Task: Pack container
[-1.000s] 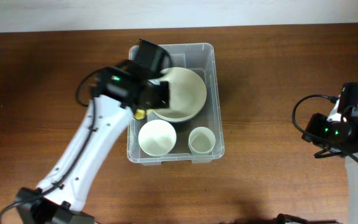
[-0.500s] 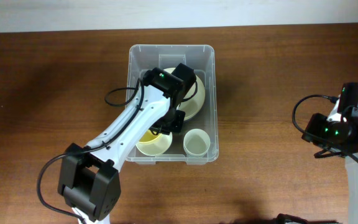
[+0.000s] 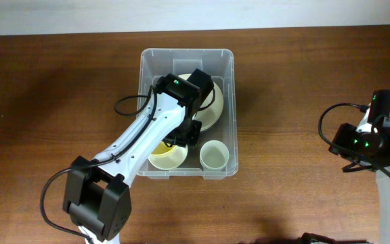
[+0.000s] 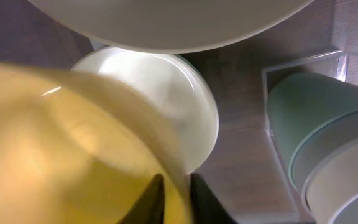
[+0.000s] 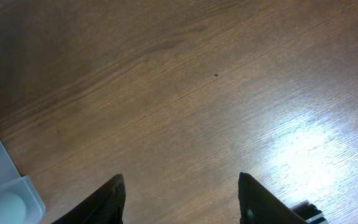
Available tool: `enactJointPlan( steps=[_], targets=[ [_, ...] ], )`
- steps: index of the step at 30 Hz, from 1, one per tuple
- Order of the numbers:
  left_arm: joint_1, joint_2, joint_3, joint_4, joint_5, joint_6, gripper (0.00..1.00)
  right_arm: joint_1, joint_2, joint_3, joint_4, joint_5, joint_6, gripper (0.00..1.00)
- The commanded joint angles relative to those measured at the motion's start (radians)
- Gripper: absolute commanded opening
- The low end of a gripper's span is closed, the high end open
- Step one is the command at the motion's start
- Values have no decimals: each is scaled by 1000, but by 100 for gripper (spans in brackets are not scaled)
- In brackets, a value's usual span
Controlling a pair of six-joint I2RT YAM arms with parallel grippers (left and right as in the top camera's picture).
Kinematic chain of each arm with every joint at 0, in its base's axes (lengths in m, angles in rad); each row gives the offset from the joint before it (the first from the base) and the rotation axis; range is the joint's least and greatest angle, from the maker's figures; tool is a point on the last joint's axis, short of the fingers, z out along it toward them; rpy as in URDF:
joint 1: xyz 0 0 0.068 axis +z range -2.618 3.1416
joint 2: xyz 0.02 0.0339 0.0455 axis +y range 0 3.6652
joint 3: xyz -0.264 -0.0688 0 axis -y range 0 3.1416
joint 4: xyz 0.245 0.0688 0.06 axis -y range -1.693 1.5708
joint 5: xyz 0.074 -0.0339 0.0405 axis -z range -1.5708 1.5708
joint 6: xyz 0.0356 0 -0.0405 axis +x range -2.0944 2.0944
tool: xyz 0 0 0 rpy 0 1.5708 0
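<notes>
Overhead and wrist views, packing in progress. The container (image 3: 187, 51), a clear bin with rounded corners, stands at the centre of the table (image 3: 46, 102), its long axis running 12 to 6 o'clock.

Inside it, a large pale dish (image 3: 213, 108) fills the 12 o'clock half, a small cup (image 3: 215, 156) sits at 5 o'clock and a yellow bowl (image 3: 170, 159) at 7 o'clock, nested over a white bowl (image 4: 179, 99).

The left gripper (image 4: 175, 180) reaches into the bin, its fingers straddling the yellow bowl's rim. Whether they clamp it or stand just clear cannot be told. The right gripper (image 5: 182, 199) hangs over bare wood at 3 o'clock, well apart from the bin, with its jaws spread and empty.

The bin is probably light and thin-walled, stiff at the rim but flexible along its sides. Its smooth plastic is likely slippery, and the crockery adds weight. The rim offers the soundest hold, best taken at 3 and 9 o'clock together so the load stays level.
</notes>
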Motion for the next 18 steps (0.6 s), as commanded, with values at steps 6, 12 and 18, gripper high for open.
enactJointPlan(
  steps=[6, 12, 18],
  targets=[
    [5, -21, 23, -30, -61, -9, 92, -6, -4, -1, 4, -6, 3, 54],
    [169, -238, 71, 33, -186, -121, 94, 20, 13, -1, 60, -109, -55, 49],
    [481, -335, 71, 58, -139, -207, 99, 205, 196, 0, 274, -116, -81, 4]
  ],
)
